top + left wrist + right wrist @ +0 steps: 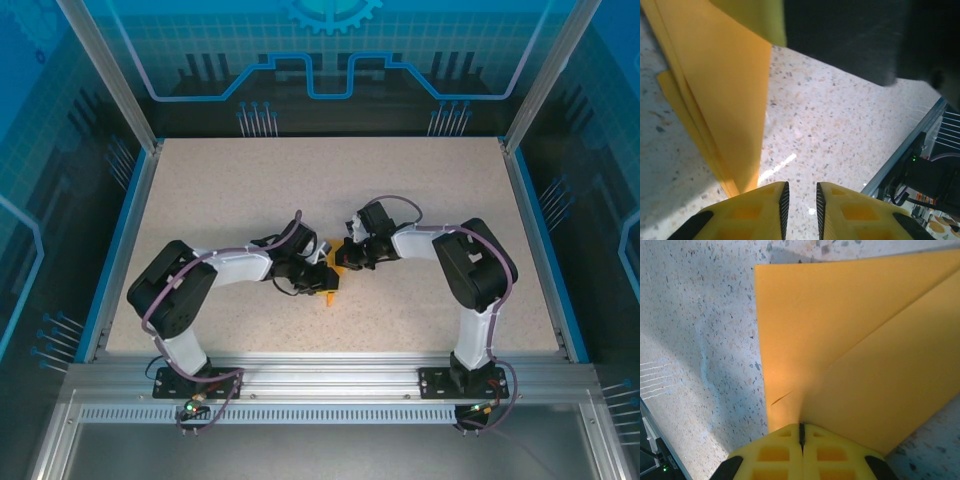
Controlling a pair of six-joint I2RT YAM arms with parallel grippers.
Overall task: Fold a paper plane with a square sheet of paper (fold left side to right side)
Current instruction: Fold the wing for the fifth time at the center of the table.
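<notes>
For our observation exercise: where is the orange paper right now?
In the top view the orange paper lies near the middle of the table, between the left gripper and the right gripper, which is pinching it.

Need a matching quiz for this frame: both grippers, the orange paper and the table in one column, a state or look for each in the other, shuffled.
Column 1:
1. left gripper
2. right gripper
3. orange paper
4. table

Column 2:
A. pale, speckled surface
B. jaws slightly apart, nothing between them
C. folded, with a diagonal crease
D. jaws shut on the paper's edge

Pairs: 1-B, 2-D, 3-C, 4-A
</notes>
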